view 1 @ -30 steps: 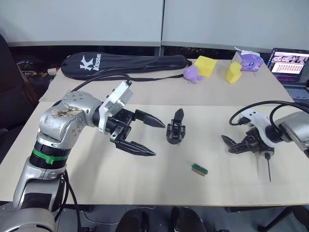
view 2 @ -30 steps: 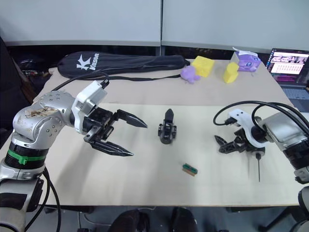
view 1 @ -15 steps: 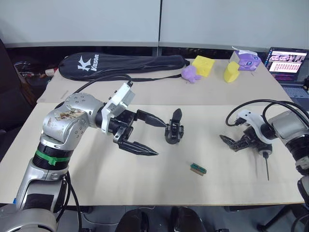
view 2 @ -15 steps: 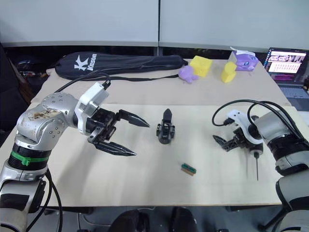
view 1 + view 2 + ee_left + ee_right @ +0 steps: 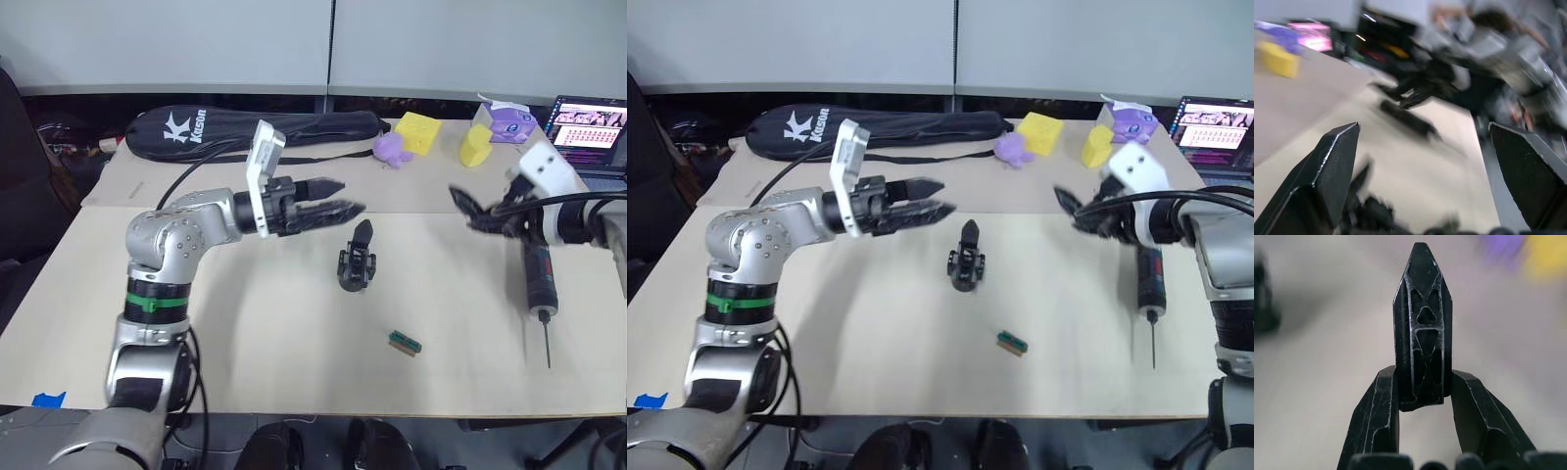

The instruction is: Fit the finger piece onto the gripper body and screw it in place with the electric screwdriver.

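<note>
Two claws are hanging above the table [image 5: 245, 343] as I'm watching: my left gripper [image 5: 338, 209] is spread wide, with the gripper body [image 5: 357, 264] sitting just below and beyond its tips, nothing between them. My right gripper [image 5: 1420, 293] is pinching the finger piece [image 5: 1421, 333] upright. I'm seeing the electric screwdriver [image 5: 538, 276] lying under that wrist, a small green block [image 5: 404, 343] nearer me, and a racket bag [image 5: 255, 129] and yellow and purple toys [image 5: 416, 135] lining the far edge

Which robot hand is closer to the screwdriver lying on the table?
The right. The right gripper hovers just beside the screwdriver, toward its handle end. The left gripper is far across the table, above the gripper body.
</note>
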Motion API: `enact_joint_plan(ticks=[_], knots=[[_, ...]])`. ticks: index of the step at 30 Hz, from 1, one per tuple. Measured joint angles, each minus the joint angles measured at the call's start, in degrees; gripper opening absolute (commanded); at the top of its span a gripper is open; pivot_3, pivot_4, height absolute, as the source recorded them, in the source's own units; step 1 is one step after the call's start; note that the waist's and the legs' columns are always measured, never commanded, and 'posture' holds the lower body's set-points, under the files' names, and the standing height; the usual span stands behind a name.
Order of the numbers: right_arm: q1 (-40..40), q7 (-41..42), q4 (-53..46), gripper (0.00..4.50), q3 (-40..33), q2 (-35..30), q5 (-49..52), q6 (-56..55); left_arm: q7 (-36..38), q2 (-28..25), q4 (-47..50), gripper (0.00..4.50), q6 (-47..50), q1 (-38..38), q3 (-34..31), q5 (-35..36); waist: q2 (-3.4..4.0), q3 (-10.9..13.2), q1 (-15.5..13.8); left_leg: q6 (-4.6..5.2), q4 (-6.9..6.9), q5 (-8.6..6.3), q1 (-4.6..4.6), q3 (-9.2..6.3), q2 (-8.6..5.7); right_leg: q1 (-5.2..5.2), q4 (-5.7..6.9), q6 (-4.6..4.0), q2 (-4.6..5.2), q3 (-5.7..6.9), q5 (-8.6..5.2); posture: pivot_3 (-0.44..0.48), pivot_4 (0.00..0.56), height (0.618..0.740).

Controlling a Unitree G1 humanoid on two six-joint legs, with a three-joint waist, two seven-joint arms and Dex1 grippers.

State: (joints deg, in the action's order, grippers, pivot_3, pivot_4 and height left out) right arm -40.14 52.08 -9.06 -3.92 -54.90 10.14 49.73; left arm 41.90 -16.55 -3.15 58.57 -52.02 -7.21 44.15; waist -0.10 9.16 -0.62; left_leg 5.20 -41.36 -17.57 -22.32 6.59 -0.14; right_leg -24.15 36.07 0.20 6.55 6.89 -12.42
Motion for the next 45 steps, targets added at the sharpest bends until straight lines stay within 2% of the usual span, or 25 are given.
enact_joint_plan(ticks=[2,6,8,11,17,20,24,36,37,40,45], knots=[[0.0,-2.2,-4.5,1.11,-0.7,2.2,0.7,-1.0,-5.4,3.6,-1.7,4.50,1.5,-0.9,-2.8,1.1,0.00,0.0,0.0,0.00,0.03,0.00,-0.01,0.03,-0.03,-0.03,0.00,0.00,-0.05,0.04,0.00,0.000,0.150,0.740],[-3.6,-7.2,-12.0,1.11,-1.4,8.0,3.5,1.0,-11.6,12.5,-0.2,4.50,-3.0,-1.4,-3.4,1.4,-0.01,0.0,-0.2,-0.01,0.06,0.01,-0.02,0.07,-0.07,0.00,0.00,-0.01,-0.12,0.15,0.01,0.000,0.150,0.740],[-4.9,-10.5,-15.5,1.11,-2.2,12.3,5.0,2.9,-15.2,16.4,0.0,4.50,-3.6,-2.5,-5.3,3.9,-0.02,0.0,-0.2,-0.01,0.05,0.01,-0.03,0.05,-0.07,0.01,-0.01,-0.01,-0.12,0.14,0.01,0.000,0.150,0.740],[-3.1,-14.9,-20.1,1.11,-3.3,18.4,7.6,4.7,-17.9,18.7,1.6,4.50,-4.0,-3.2,-7.8,8.3,-0.01,0.0,-0.1,-0.01,0.08,0.01,0.01,0.08,-0.07,-0.01,0.00,-0.01,-0.14,0.11,0.01,0.000,0.150,0.740],[0.3,-19.7,-24.2,1.11,-4.8,21.1,11.0,7.4,-21.8,19.1,2.3,4.50,-5.9,-3.3,-9.4,10.5,-0.01,0.0,-0.1,-0.02,0.07,0.02,0.03,0.12,-0.15,0.00,0.01,-0.01,-0.21,0.10,0.01,0.000,0.150,0.740],[0.8,-21.2,-25.2,1.11,-4.8,21.1,11.4,7.7,-22.7,19.0,2.1,3.58,-6.0,-3.3,-9.0,10.4,-0.01,0.0,-0.1,-0.02,0.10,0.02,0.03,0.14,-0.15,0.01,0.01,-0.01,-0.27,0.10,0.01,0.000,0.150,0.740],[2.7,-22.0,-26.5,1.11,-3.7,19.1,11.2,6.4,-23.1,18.5,0.5,1.67,-6.2,-3.4,-8.6,10.2,-0.01,0.0,0.0,-0.03,0.14,0.02,0.03,0.16,-0.16,0.00,0.00,-0.01,-0.32,0.07,0.01,0.000,0.150,0.740],[5.1,-22.9,-28.3,1.11,-1.2,17.2,10.6,3.5,-22.5,17.5,0.5,1.63,-5.5,-3.5,-6.0,12.4,-0.02,0.0,0.0,-0.10,0.22,0.06,0.12,0.19,-0.16,0.00,-0.05,-0.01,-0.33,0.00,0.01,0.000,0.150,0.740],[5.1,-23.0,-28.3,1.11,-1.2,16.9,10.4,3.2,-22.7,17.4,0.3,1.10,-5.5,-3.5,-5.9,12.4,-0.02,0.0,0.0,-0.10,0.23,0.06,0.12,0.19,-0.16,0.00,-0.06,-0.01,-0.33,0.00,0.01,0.000,0.150,0.740],[5.4,-23.3,-28.5,1.11,-0.5,15.6,9.0,2.6,-23.3,17.0,-0.2,0.00,-5.6,-3.4,-5.6,12.1,-0.01,0.0,0.0,-0.10,0.24,0.06,0.12,0.19,-0.16,0.00,-0.07,-0.01,-0.33,0.00,0.01,0.000,0.150,0.740],[5.8,-23.9,-28.6,1.11,1.1,14.0,6.7,0.5,-23.3,16.6,-0.4,0.00,-5.8,-3.4,-5.2,12.0,-0.02,0.0,0.0,-0.10,0.27,0.07,0.11,0.19,-0.16,-0.01,-0.09,-0.01,-0.33,0.00,0.01,0.000,0.150,0.740]])
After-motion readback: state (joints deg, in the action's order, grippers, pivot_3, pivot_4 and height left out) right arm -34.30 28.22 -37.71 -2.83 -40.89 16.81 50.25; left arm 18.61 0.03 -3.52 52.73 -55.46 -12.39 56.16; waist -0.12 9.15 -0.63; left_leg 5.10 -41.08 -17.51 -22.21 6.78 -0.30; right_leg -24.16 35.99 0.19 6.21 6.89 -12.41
